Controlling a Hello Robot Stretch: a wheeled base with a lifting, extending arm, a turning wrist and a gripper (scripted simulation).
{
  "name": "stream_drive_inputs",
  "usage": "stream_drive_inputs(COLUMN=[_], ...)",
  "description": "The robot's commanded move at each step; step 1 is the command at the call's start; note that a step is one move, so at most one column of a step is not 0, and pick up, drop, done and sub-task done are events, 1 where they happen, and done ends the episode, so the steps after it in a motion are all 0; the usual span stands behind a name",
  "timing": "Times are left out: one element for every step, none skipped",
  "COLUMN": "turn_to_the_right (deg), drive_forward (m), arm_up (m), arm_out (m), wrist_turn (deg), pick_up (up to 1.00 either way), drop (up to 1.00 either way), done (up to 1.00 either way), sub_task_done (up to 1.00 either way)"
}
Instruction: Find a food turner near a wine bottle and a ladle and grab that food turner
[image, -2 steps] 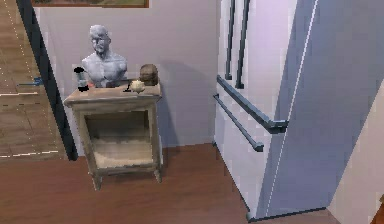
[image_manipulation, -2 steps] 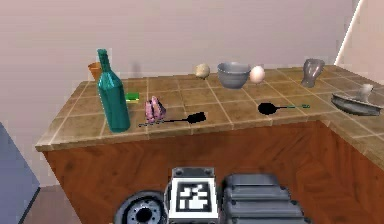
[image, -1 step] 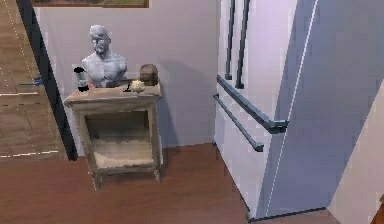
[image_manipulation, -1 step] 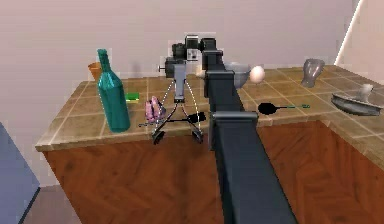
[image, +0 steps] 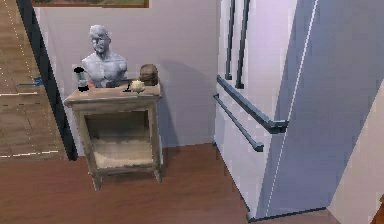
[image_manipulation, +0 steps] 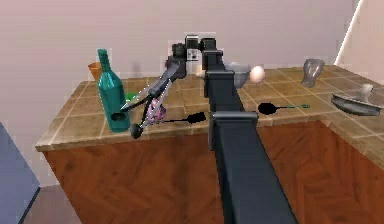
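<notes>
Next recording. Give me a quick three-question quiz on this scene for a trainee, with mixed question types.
1. True or false: the bottle stands upright on the counter.
2. What stands on the side table beside the fridge?
A. a bust
B. a lamp
C. a kettle
3. Fill in: in the arm side view, the ladle lies on the counter to the ___ of the arm.

Key: 1 true; 2 A; 3 right.
</notes>
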Motion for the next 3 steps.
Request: stream_drive_inputs(turn_to_the_right=[0.0,0.0,0.0], drive_forward=[0.00,0.00,0.00], arm_up=[0.00,0.00,-0.14], arm_out=[0.00,0.00,0.00], wrist_turn=[45.0,21.0,0.0], pick_up=[0.00,0.00,0.00], drop=[0.00,0.00,0.00], done=[0.00,0.00,0.00], sub_task_done=[0.00,0.00,0.00])
